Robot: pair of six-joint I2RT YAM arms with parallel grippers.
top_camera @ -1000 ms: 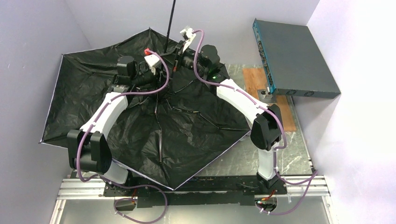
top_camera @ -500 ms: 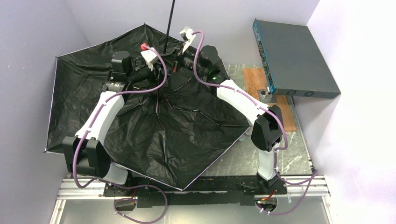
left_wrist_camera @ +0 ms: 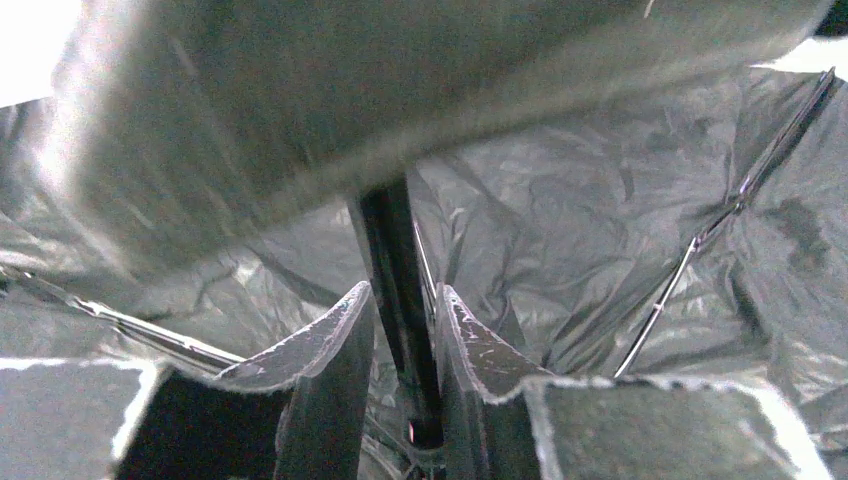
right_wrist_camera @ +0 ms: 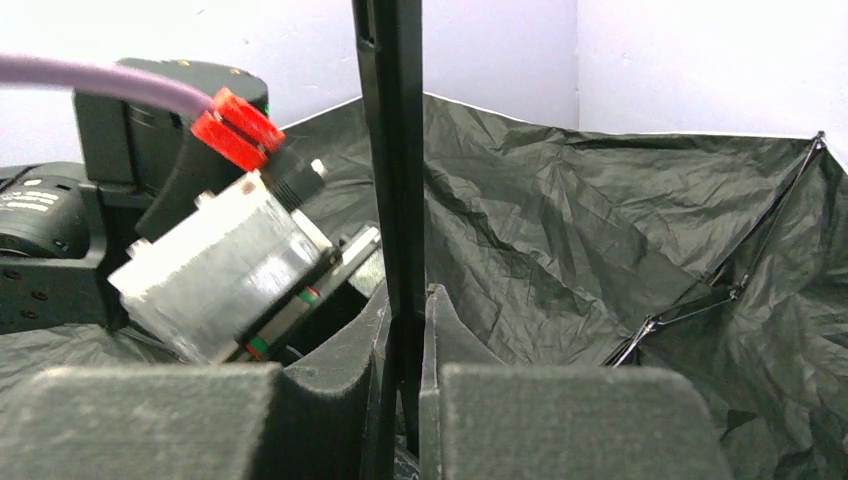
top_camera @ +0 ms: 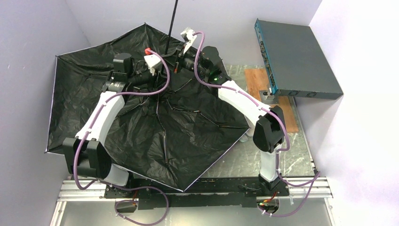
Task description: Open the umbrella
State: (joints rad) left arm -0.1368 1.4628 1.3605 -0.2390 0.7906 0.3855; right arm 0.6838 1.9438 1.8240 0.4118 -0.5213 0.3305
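The umbrella (top_camera: 141, 122) lies spread out over the table, black lining up, with a pale edge along its rim. Its thin black shaft (top_camera: 171, 23) rises from the hub and leaves the top of the overhead view. My right gripper (top_camera: 175, 60) is shut on the shaft (right_wrist_camera: 390, 150), which is pinched between its fingertips (right_wrist_camera: 407, 295). My left gripper (top_camera: 157, 75) is lower, near the hub. Its fingers (left_wrist_camera: 400, 295) stand close on either side of the shaft (left_wrist_camera: 390, 240), with a slim gap showing on the left. The handle is out of view.
A grey flat box (top_camera: 296, 56) sits on a stand at the back right, beside a wooden board (top_camera: 256, 77). Walls close in on the left, back and right. The canopy covers most of the table. The left wrist camera (right_wrist_camera: 220, 270) hangs close beside the right fingers.
The canopy lies about where it was, and the left arm has shifted only a little. The right gripper has kept its hold on the shaft.
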